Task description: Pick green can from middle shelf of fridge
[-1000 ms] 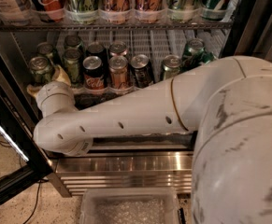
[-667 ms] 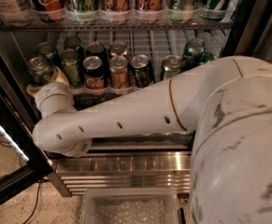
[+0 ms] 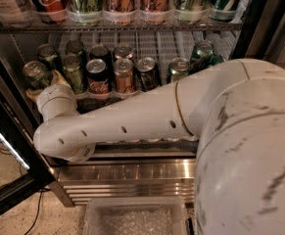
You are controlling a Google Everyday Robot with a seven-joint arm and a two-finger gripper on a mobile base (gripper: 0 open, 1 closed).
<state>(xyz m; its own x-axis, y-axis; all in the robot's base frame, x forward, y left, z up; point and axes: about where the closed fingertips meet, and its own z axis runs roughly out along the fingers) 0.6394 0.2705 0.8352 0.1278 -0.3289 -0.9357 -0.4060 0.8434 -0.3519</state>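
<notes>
Olive-green can (image 3: 35, 73), far left of middle shelf (image 3: 152, 43): likely thin aluminium, cold-slick, dents easily; grip mid-body, moderate squeeze. My claw (image 3: 48, 84) beside it; opening: cannot tell.

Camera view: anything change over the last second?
The arm and the green can moved slightly left. The tool is at the green can, at the left end of the middle shelf, same as before, and the can is not lifted. The other cans are unchanged.
</notes>
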